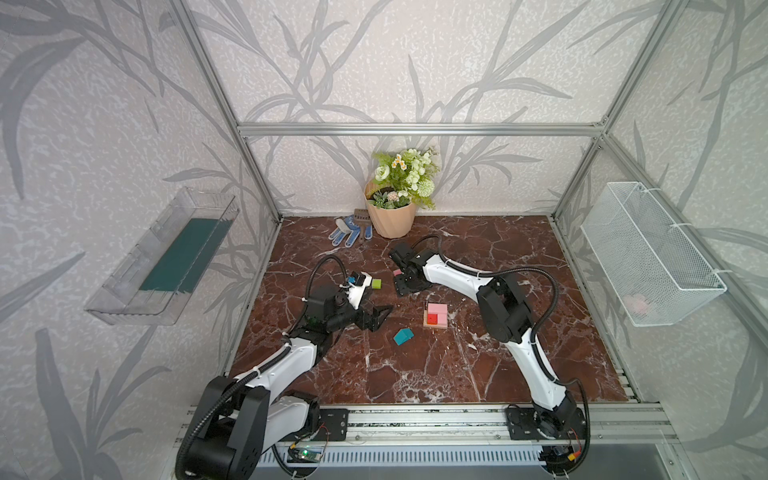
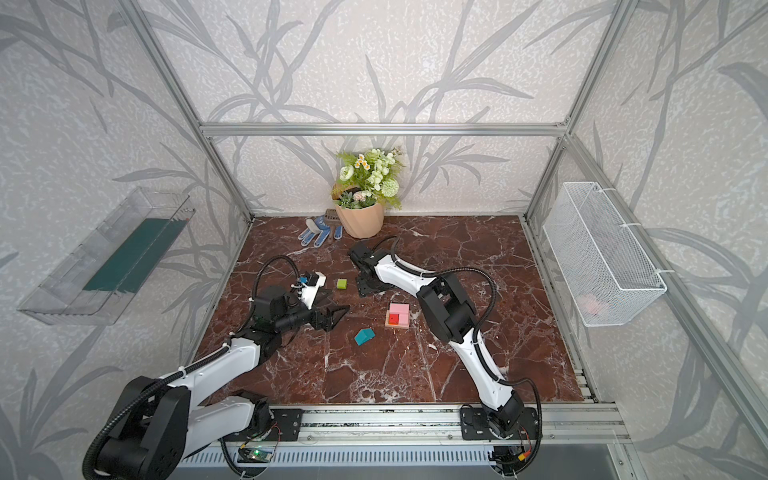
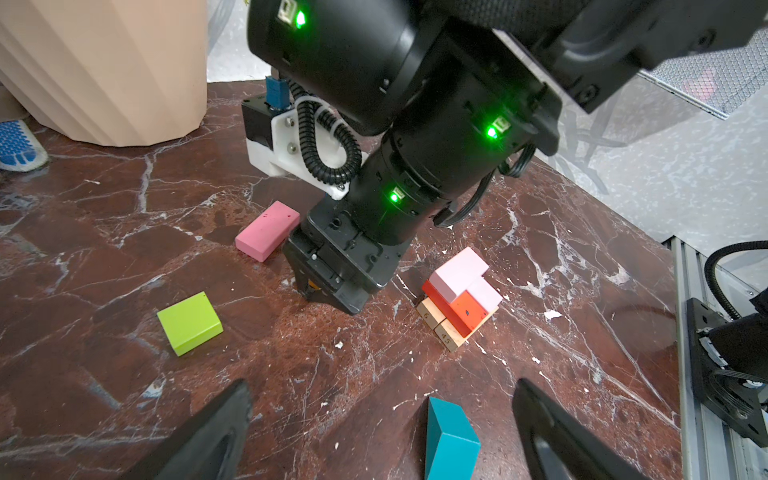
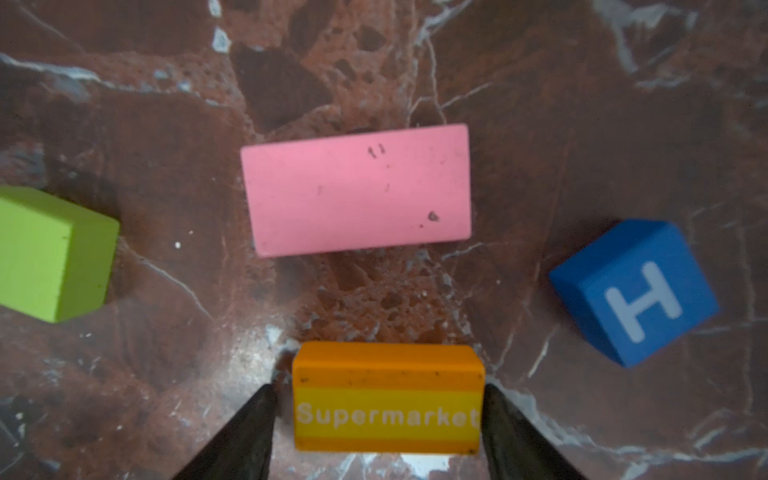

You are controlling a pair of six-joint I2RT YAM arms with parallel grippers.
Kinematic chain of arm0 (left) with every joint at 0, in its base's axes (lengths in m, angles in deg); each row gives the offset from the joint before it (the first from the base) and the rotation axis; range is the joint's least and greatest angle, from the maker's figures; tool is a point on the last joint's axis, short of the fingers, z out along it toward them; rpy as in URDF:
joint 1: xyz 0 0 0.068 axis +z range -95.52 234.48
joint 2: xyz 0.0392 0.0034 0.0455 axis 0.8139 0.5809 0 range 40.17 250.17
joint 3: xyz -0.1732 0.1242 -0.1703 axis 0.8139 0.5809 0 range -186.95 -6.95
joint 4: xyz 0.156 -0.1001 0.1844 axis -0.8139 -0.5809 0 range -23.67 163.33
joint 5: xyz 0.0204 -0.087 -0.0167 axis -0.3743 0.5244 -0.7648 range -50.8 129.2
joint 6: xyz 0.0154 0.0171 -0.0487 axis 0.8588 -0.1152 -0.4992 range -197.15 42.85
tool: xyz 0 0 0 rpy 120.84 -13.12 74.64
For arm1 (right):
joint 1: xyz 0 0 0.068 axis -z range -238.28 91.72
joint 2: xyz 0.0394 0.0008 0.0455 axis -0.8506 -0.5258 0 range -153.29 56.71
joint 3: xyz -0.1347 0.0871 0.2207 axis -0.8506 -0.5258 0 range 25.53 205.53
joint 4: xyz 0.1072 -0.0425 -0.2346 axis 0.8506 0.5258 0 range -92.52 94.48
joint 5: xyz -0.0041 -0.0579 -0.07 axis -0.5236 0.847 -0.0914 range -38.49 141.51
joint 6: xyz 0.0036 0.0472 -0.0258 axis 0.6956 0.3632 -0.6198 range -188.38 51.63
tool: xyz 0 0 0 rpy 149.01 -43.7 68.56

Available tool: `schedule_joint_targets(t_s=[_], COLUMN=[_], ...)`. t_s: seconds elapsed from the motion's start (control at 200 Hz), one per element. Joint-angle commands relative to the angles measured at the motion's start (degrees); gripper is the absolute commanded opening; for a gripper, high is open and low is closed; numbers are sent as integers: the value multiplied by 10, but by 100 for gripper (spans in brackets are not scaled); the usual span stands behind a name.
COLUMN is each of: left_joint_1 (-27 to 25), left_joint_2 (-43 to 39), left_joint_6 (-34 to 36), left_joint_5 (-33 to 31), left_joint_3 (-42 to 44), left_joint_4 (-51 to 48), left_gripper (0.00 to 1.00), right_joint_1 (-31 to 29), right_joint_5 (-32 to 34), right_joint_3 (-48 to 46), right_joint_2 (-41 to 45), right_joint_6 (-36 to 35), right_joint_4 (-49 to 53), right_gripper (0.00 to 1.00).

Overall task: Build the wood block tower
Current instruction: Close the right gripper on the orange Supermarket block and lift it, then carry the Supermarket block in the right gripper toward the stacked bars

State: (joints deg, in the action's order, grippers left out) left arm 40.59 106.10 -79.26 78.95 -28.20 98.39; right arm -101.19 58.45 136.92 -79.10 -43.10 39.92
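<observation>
The tabletop [image 1: 415, 374] is a red-brown marble slab.

**Tower.** The tower [image 1: 436, 314] stands near the middle of the tabletop, to the right of centre in both top views. The left wrist view shows its layers [image 3: 461, 297]: two tan blocks side by side at the base, red and orange pieces above them, and pale pink pieces on top.

**Loose blocks**
- The teal house-shaped piece [image 1: 404, 336] lies on its side on the tabletop, near the tower and apart from it, between the tower and the left gripper.
- The green cube [image 1: 376, 284] sits on the tabletop beyond the left gripper.
- The pink block [image 4: 357, 189] lies flat, between the green cube and the blue "H" cube [image 4: 633, 293] in the right wrist view, touching neither.
- The orange block [image 4: 386, 399], lettered "Supermarket", lies just beside the pink block.

**Left gripper.** The left gripper [image 1: 382, 319] hovers level above the tabletop, pointing toward the tower. Its fingers [image 3: 208, 436] are spread wide and hold nothing.

**Right gripper.** The right gripper [image 4: 379, 388] points down at the tabletop beyond the tower. Its fingers [image 4: 257, 415] bracket the two short ends of the orange block. One finger meets the block's end, while a thin gap shows at the other. Whether the block is clamped cannot be told
</observation>
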Motion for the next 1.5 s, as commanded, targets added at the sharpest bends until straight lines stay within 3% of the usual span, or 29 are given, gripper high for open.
schedule_joint_targets(t_s=[0.0, 0.43, 0.915, 1.245, 1.494], left_joint_1=[-2, -3, -3, -3, -3], left_joint_2=[0, 0, 5, 9, 8], left_joint_6=[8, 8, 8, 9, 9], left_joint_5=[11, 11, 12, 15, 13], left_joint_3=[-12, -12, -17, -20, -18], left_joint_4=[0, 0, -2, -5, -5], left_gripper=[99, 99, 99, 99, 99], right_joint_1=[-2, -2, -7, -20, -23], right_joint_5=[6, 20, 27, 62, 78], right_joint_3=[12, 35, 33, -42, -151], right_joint_2=[-35, -52, -15, 104, 226], right_joint_6=[1, -1, 4, 13, 33], right_joint_4=[40, 62, 79, 57, 26], right_gripper=[72, 63, 52, 51, 50])
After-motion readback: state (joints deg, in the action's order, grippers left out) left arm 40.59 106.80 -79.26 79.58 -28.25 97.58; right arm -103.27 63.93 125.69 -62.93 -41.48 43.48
